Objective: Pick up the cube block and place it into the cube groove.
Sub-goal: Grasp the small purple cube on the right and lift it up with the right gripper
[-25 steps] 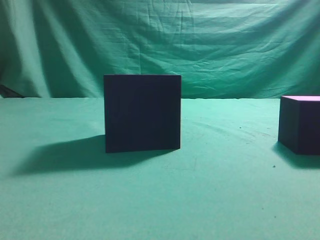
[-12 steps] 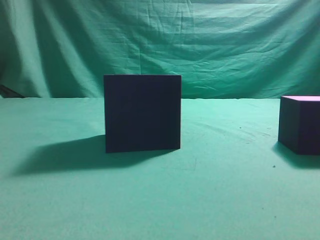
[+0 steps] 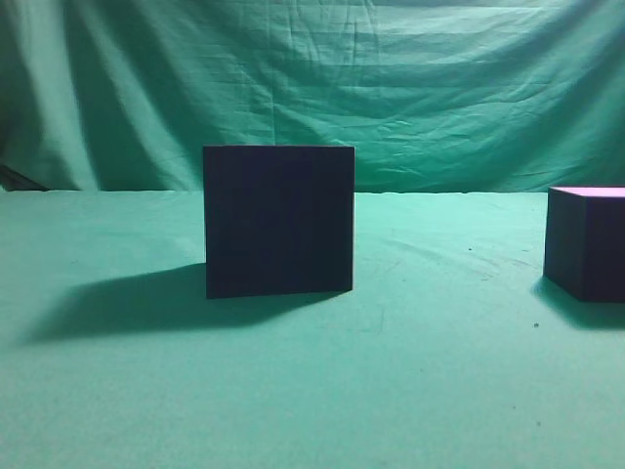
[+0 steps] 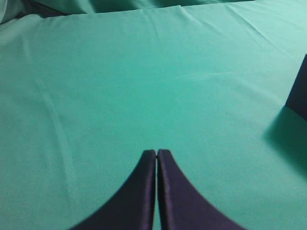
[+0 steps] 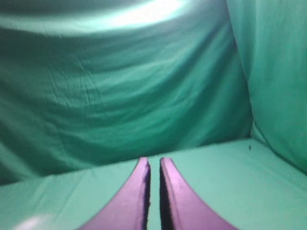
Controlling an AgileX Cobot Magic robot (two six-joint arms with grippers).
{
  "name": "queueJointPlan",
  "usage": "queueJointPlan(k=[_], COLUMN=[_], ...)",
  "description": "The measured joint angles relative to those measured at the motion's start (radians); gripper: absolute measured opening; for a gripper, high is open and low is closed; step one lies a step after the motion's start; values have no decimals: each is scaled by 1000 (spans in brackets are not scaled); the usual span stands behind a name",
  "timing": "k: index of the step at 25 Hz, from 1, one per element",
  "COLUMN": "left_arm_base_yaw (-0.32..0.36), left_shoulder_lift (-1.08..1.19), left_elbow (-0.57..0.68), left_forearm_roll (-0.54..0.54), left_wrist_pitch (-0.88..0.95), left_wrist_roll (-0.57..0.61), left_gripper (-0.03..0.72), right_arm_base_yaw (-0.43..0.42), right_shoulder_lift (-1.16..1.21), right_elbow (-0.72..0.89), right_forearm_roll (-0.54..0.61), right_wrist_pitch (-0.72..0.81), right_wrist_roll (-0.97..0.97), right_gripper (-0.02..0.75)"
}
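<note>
The cube block [image 3: 586, 242], small, dark purple with a pink top face, stands on the green cloth at the right edge of the exterior view, partly cut off. The large dark box [image 3: 278, 220] stands left of centre; its cube groove is hidden from here. A dark edge of a box [image 4: 300, 88] shows at the right of the left wrist view. Neither arm shows in the exterior view. My left gripper [image 4: 157, 152] is shut and empty over bare cloth. My right gripper [image 5: 153, 160] is shut and empty, pointing at the backdrop.
Green cloth [image 3: 312, 391] covers the table, and a green draped backdrop [image 3: 391, 88] hangs behind it. The big box casts a shadow [image 3: 127, 303] to its left.
</note>
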Motion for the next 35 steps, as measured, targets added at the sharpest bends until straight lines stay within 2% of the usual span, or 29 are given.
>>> queueJointPlan(k=[3,6,8,13,17,20,23,27,30,33,35], left_arm_base_yaw=[0,0,0,0,0,0,0,0,0,0,0], left_shoulder_lift=[0,0,0,0,0,0,0,0,0,0,0], left_elbow=[0,0,0,0,0,0,0,0,0,0,0], left_forearm_roll=[0,0,0,0,0,0,0,0,0,0,0], left_wrist_pitch=[0,0,0,0,0,0,0,0,0,0,0], left_wrist_roll=[0,0,0,0,0,0,0,0,0,0,0], left_gripper=[0,0,0,0,0,0,0,0,0,0,0], right_arm_base_yaw=[0,0,0,6,46,104,199,332,400,429,436], right_shoulder_lift=[79,250,362,561,688,839,983,1138,1235,1318,1364], right_elbow=[-115,-257,-332,-405,-498,-596,-675,-751,-820,-886,-920], right_forearm_roll=[11,85,119,140,196,209,199,134,59,39,37], right_wrist_pitch=[172,385,473,539,666,827,922,940,944,954,956], right_wrist_roll=[15,24,24,2,-183,-270,-284,-244,-186,-173,-147], right_gripper=[47,47,47,47,47,47,47,47,47,192,336])
